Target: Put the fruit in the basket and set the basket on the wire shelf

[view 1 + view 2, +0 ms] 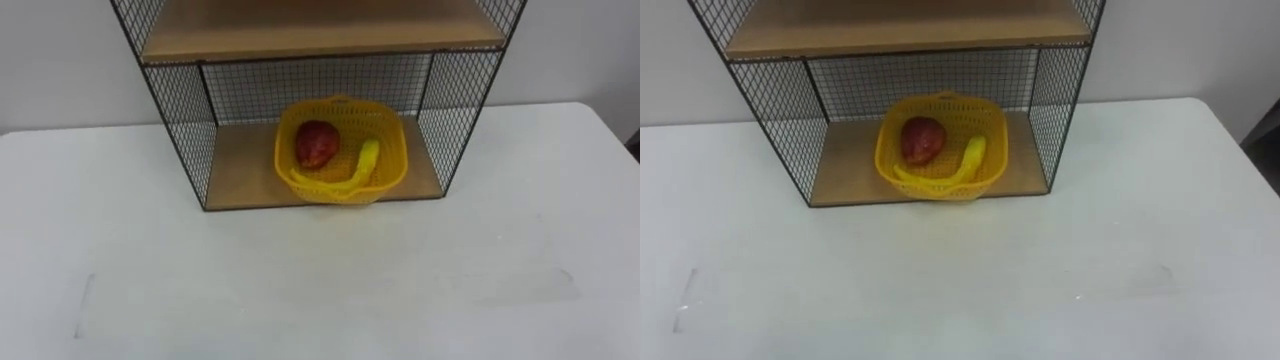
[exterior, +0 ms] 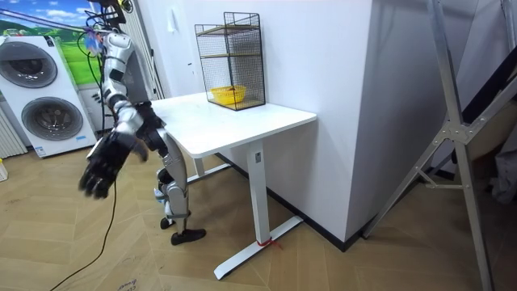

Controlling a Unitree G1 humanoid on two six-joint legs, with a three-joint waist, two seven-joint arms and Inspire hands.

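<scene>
- Two pieces of fruit, a red fruit [image 1: 316,144] on the left and a banana [image 1: 366,160] on the right, were seen lying inside the yellow basket [image 1: 345,194], the banana close against the right wall.
- The basket was found standing on the lower board [image 1: 235,170] of the wire shelf [image 1: 186,125], roughly centred, with its handle laid down across the near side.
- Its near wall was level with the board's front edge, or perhaps just past it; which of the two could not be told.
- Both parts of the task were therefore judged complete, with nothing left to carry.
- Bare board was left on either side of the basket, so the mesh side walls stood apart from it. The upper board [image 1: 320,30] was well above the rim, and the open front was judged the only free way in or out.
- The white table [image 1: 300,285] in front of the shelf offered open room to its near edge and to both sides.
- The right hand [image 2: 103,166] was seen in the room view hanging low, off the table and well away from the shelf. Its fingers were loosely spread and nothing was held, so it was judged idle, since nothing remained to grasp.
</scene>
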